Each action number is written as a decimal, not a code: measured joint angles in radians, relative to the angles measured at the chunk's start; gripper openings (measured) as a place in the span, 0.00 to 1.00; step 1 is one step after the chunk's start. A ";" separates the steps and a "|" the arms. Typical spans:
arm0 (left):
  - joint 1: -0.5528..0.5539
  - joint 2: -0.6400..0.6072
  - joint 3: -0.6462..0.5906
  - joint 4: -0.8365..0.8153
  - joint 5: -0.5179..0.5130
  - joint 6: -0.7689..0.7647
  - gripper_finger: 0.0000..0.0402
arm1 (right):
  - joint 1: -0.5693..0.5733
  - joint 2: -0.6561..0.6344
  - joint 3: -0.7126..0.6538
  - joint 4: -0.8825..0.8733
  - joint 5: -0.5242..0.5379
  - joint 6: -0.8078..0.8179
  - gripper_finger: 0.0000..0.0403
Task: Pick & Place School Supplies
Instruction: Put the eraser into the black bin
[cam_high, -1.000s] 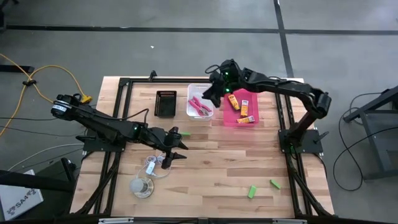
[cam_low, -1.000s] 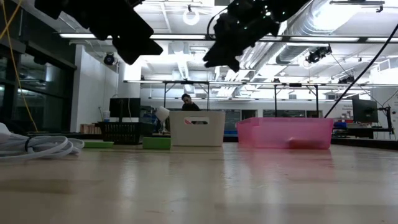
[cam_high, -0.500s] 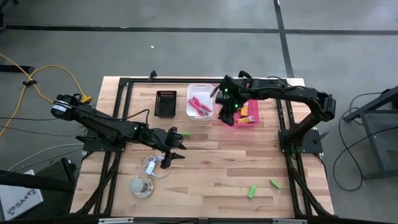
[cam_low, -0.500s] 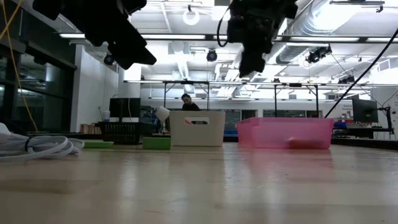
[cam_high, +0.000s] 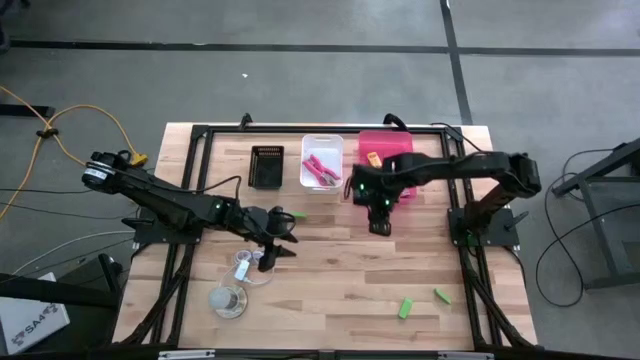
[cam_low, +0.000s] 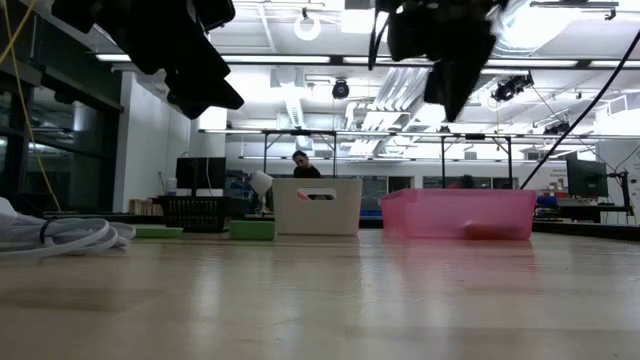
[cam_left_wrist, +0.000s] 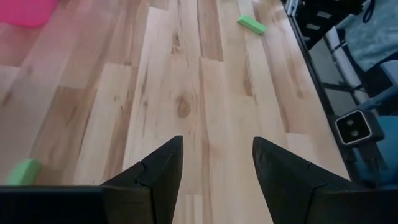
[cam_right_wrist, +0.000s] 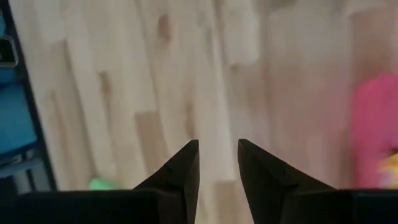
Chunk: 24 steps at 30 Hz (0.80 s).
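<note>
Pink-handled scissors (cam_high: 320, 170) inside white bin (cam_high: 322, 141)

High view straight down; low view level across table (cam_low: 320, 290); both share pink bin (cam_high: 385, 145)

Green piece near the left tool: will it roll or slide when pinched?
The green piece looks like a small flat-sided block lying flat, so it probably won't roll. Being small on smooth wood table, it likely skids if nudged. The open left tool is not lined up to close across it.
</note>
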<state>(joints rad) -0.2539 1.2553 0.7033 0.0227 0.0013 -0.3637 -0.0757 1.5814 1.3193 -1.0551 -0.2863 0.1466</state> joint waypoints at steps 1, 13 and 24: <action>0.000 0.000 0.000 0.000 0.002 0.000 0.47 | 0.022 0.000 0.000 -0.017 0.000 0.025 0.24; 0.000 0.000 0.000 0.000 0.002 0.007 0.47 | 0.346 0.000 -0.006 -0.084 0.060 0.438 0.24; 0.000 0.000 0.000 0.000 0.002 0.006 0.47 | 0.588 0.000 -0.007 -0.146 0.259 0.916 0.24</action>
<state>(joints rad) -0.2539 1.2552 0.7033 0.0231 0.0036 -0.3578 0.5126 1.5818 1.3124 -1.2010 -0.0276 1.0629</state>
